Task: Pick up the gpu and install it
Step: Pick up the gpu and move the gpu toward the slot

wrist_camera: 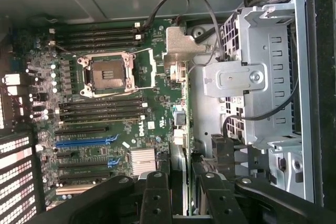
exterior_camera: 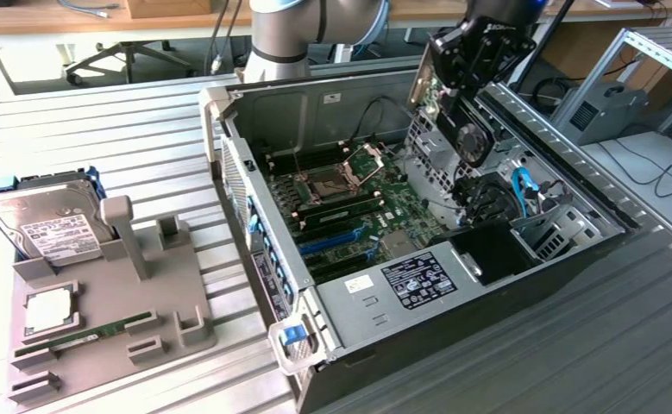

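Pinching the gpu [exterior_camera: 470, 138] in the gripper [exterior_camera: 470, 86], jaws half-closed on the card | holding it on edge, fan side out, long axis roughly level above the motherboard [wrist_camera: 105, 103] | hovering well above the motherboard's edge, clear of it | blue slot [wrist_camera: 86, 142] on the motherboard, not yet filled

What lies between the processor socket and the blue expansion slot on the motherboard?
A bank of long black memory slots, then one shorter black slot, as the wrist view shows.
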